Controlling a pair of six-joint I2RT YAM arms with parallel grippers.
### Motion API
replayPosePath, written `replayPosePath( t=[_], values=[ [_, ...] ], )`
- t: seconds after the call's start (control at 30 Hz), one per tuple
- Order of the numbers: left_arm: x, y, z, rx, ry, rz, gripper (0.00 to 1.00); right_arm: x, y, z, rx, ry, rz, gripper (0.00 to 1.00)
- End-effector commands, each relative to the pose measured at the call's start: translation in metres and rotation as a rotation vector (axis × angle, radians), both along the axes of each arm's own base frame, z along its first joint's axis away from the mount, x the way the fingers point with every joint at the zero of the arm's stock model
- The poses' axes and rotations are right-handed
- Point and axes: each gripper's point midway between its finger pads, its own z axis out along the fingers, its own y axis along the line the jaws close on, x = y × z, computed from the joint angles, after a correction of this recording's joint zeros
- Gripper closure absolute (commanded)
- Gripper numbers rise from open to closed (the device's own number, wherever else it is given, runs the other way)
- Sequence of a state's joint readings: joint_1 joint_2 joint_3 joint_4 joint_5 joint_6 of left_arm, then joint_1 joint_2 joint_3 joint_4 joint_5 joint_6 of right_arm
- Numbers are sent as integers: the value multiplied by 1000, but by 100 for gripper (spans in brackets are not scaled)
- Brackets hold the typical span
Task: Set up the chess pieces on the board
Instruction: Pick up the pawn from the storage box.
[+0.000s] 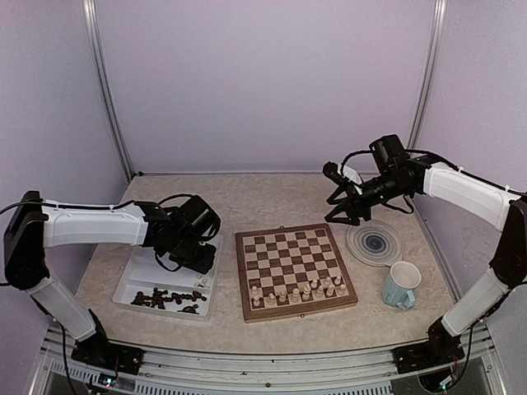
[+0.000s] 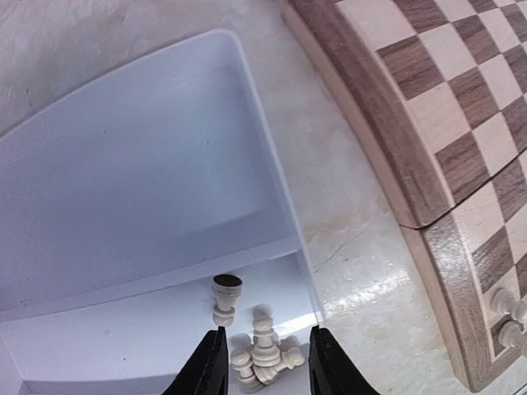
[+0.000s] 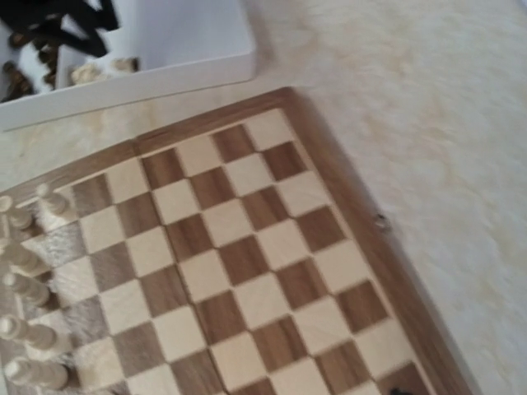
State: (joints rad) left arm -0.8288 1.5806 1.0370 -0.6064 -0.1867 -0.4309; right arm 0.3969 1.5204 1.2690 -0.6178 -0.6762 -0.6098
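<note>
Cream chess pieces (image 2: pixel 262 355) heaped btwn parted left jaws; touch hard to tell.

Readable text: I can make out none in any of my three views.
Board (image 1: pixel 284 251): lower centre of the top view, plain checks and a brown border. I read no rank or file marks on it.
Tray (image 1: pixel 148 271): lower left, white walls with no label I can read.
Plate (image 1: pixel 394 251): right of centre, only dark rings and no lettering.
Mug (image 1: pixel 401 285): lower right, too small for me to tell any print.
</note>
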Motion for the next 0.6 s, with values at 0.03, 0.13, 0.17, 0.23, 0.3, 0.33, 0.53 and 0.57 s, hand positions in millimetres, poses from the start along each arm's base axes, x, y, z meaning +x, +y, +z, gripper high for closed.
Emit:
replayPosePath(
  t=[0.03,0.13,0.17,0.23,0.3,0.33,0.53,0.57],
  values=[
    [13,5,-2,-109,-25,90,65,-12,19,-10,-64,16,68,37],
    [13,8,-13,-92,-12,90,65,-15,21,-13,-70,20,74,38],
    [12,9,-16,-88,-6,87,67,-16,21,-14,-72,22,75,38],
    [10,9,-23,-84,11,79,70,-17,21,-16,-77,30,74,38],
    [8,12,-30,-70,26,80,73,-19,21,-17,-78,32,72,38],
    [7,12,-33,-67,31,81,74,-19,20,-17,-79,30,71,37],
    [0,21,-40,-43,48,89,72,-21,19,-20,-81,36,69,38],
    [0,22,-41,-41,47,92,72,-21,19,-20,-81,35,69,38]
  ],
)
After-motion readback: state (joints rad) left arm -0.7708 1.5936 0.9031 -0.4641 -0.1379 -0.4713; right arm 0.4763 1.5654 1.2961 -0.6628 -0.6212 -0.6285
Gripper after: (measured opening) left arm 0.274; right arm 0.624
